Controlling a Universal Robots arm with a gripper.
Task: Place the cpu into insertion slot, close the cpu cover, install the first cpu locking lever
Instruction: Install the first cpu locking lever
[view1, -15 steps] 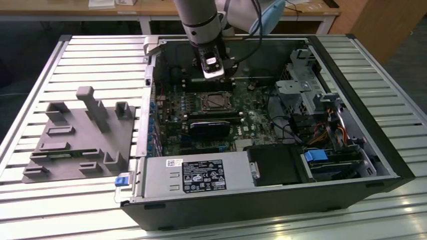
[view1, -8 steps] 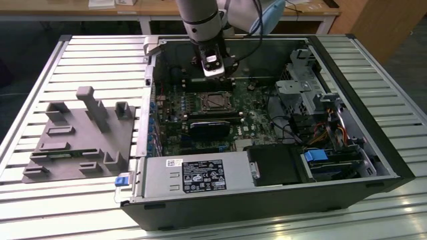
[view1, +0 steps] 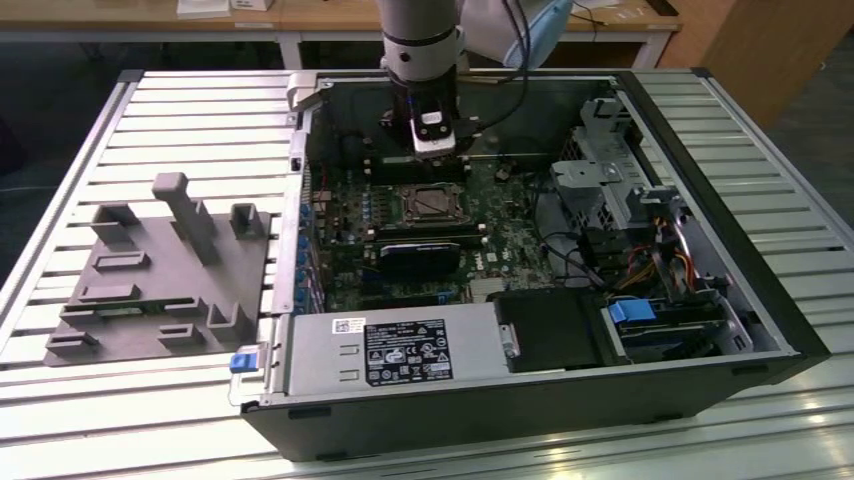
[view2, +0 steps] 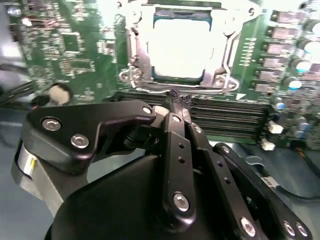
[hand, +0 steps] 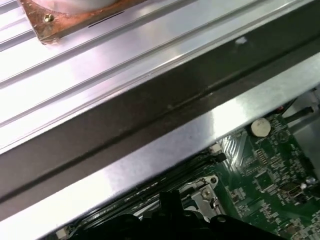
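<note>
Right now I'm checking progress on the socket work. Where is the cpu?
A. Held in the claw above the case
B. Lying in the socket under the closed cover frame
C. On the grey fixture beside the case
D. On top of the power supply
B: in the second wrist view the cpu lies in the socket with the cpu cover down around it; the claw holds nothing.
</note>
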